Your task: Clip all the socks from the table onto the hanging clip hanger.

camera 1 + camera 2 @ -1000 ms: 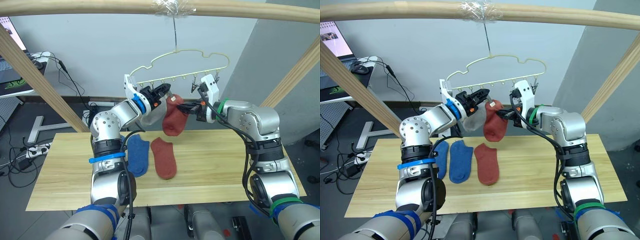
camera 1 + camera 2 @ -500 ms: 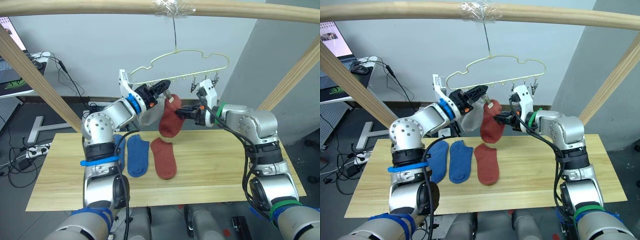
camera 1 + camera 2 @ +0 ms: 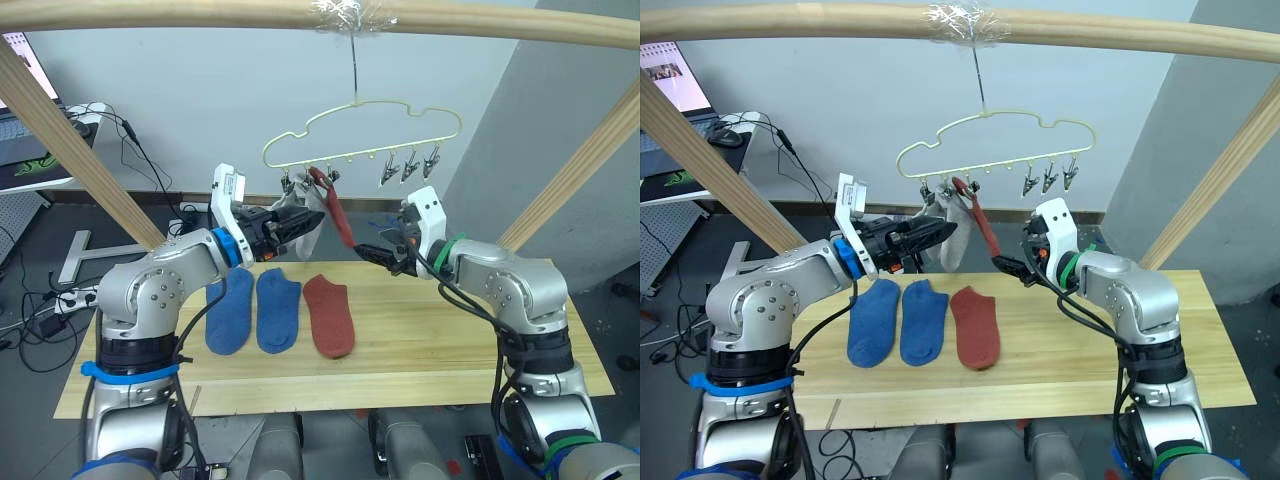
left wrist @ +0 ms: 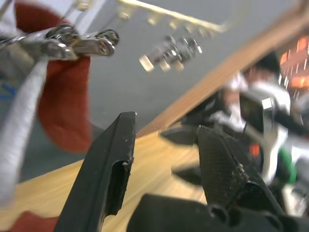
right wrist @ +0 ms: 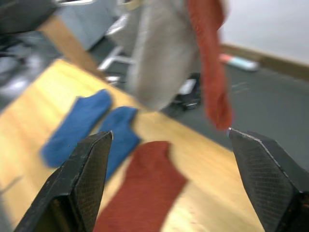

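On the counter (image 3: 420,350), three socks remain unclipped: two blue socks (image 3: 255,308) and a rust-red sock (image 3: 329,314), lying side by side toward 9 o'clock of centre. Left gripper (image 3: 940,231) and right gripper (image 3: 1006,266) both stand apart, empty. Beyond, toward 12 o'clock, the clip hanger (image 3: 360,145) carries two grey socks (image 3: 952,235) and a red sock (image 3: 334,207). Judged roughly half done. The right wrist view shows the hung socks above the three flat ones.

Head stereo pair: looks forward and down over desk (image 3: 420,340), mid-range, near-identical coverage. Left wrist camera: close behind hanger clips (image 4: 82,41), facing across. Right wrist camera: faces hanging red sock (image 5: 210,58), shared with head views.
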{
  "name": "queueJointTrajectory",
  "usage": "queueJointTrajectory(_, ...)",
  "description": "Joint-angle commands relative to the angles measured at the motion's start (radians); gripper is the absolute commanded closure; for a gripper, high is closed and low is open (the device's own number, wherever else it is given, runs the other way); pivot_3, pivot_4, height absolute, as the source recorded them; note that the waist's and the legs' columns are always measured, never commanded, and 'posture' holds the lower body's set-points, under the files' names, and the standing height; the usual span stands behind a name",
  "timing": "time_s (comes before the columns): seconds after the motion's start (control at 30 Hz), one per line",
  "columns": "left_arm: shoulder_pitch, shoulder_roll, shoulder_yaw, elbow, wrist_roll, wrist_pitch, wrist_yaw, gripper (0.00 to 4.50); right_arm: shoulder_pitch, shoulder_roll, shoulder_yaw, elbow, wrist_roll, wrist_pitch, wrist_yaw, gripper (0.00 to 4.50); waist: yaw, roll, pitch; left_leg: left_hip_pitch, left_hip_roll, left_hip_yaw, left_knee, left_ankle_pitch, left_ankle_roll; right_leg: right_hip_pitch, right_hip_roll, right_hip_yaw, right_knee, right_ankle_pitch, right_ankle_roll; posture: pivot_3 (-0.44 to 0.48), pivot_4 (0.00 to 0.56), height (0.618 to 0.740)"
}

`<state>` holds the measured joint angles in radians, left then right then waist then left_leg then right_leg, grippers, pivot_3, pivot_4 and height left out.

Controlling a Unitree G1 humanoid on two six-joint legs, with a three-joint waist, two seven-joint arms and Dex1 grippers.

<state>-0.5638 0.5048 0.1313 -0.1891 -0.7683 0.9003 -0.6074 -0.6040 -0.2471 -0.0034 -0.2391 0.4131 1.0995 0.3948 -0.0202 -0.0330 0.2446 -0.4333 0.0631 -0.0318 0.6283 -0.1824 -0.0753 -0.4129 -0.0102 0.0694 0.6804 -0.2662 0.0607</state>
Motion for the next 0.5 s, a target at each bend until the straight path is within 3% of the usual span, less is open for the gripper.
queueJointTrajectory(0.03, 0.003, 0.018, -0.044, -0.029, 0.099, -0.207, -0.110, 2.19, 0.026, 0.084, -0.058, -0.111, -0.020, -0.055, -0.134, 0.52, 0.001, 0.000, -0.003, 0.000, 0.000, 0.000, 0.000, 0.000, 0.000, 0.000, 0.000, 0.000, 0.000, 0.000, 0.000, 0.101, 0.133, 0.740)
queueJointTrajectory(0.23, -0.047, 0.024, -0.072, 0.075, 0.203, -0.428, -0.242, 2.19, 0.037, 0.247, -0.104, -0.185, -0.041, -0.098, -0.316, 0.52, 0.002, 0.001, -0.018, 0.000, 0.001, 0.001, 0.000, 0.000, 0.000, -0.001, 0.000, 0.001, 0.000, 0.000, 0.000, 0.077, 0.127, 0.740)
queueJointTrajectory(0.37, -0.088, 0.029, -0.087, 0.134, 0.234, -0.487, -0.305, 2.19, 0.026, 0.283, -0.114, -0.190, -0.049, -0.104, -0.366, 0.52, 0.001, 0.001, -0.023, 0.000, 0.000, 0.001, 0.000, 0.000, 0.000, 0.000, 0.000, 0.001, 0.000, 0.000, 0.000, 0.063, 0.126, 0.740)
queueJointTrajectory(0.5, -0.130, 0.023, -0.072, 0.177, 0.230, -0.508, -0.335, 2.19, 0.017, 0.301, -0.095, -0.173, -0.057, -0.112, -0.399, 1.38, -0.005, 0.001, -0.023, 0.000, 0.001, 0.001, 0.000, 0.000, 0.000, -0.001, 0.001, 0.001, 0.000, 0.000, 0.000, 0.061, 0.125, 0.740)
